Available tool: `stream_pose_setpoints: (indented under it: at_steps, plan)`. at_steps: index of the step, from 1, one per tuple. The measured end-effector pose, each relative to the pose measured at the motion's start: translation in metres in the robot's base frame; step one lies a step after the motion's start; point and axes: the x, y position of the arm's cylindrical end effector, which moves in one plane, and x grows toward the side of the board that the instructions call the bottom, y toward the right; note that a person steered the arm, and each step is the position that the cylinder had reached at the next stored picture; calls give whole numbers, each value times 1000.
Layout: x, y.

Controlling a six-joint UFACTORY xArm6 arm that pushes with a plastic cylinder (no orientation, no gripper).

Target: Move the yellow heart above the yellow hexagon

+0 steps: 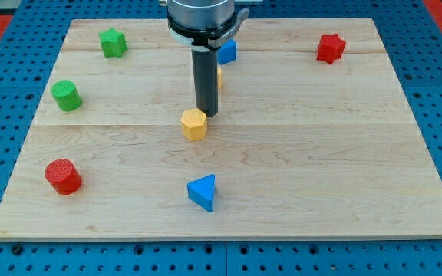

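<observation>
The yellow hexagon (194, 123) lies near the middle of the wooden board. My tip (208, 114) stands just to the hexagon's upper right, almost touching it. The yellow heart (219, 75) is mostly hidden behind the rod; only a thin yellow sliver shows at the rod's right side, above the hexagon toward the view's top.
A blue block (227, 51) sits right of the rod near the top. A green star (113, 42) and green cylinder (66, 95) are at the left. A red cylinder (63, 175) is at lower left, a red star (330, 47) at top right, a blue triangle (202, 192) at bottom centre.
</observation>
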Motion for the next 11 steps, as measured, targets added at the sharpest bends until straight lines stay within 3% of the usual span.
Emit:
stream_pose_setpoints:
  at_steps: [1,4,6,8,9,11]
  plan:
    - [-2,0]
    - [-109,32]
    - [-92,90]
    - [-197,86]
    - [-218,37]
    - [-163,19]
